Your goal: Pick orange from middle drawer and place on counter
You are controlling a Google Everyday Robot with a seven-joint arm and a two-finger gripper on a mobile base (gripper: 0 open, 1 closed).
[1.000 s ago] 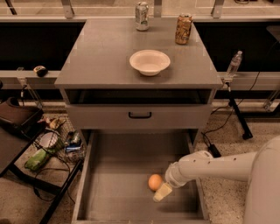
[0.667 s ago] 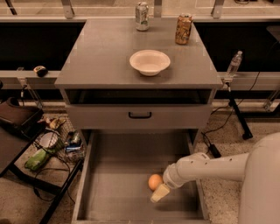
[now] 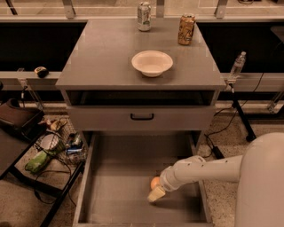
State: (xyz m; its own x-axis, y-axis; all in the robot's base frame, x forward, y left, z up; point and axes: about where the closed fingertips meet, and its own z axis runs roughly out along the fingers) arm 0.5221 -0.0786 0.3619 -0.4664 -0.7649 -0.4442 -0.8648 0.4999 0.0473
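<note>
The orange (image 3: 154,182) lies on the grey floor of the open middle drawer (image 3: 120,186), right of its centre. My gripper (image 3: 156,193) reaches in from the right, down inside the drawer, its pale fingertip just below and against the orange. The arm partly hides the orange's right side. The counter (image 3: 106,57) is the grey cabinet top above, with a white bowl (image 3: 151,62) near its middle.
Two cans stand at the counter's back edge, a silver can (image 3: 143,9) and a tan can (image 3: 187,29). A closed drawer front with a black handle (image 3: 142,117) sits above the open drawer. A wire basket with clutter (image 3: 53,146) is on the floor at left.
My gripper has slid a little left and down beside the orange. The orange has stayed in place.
</note>
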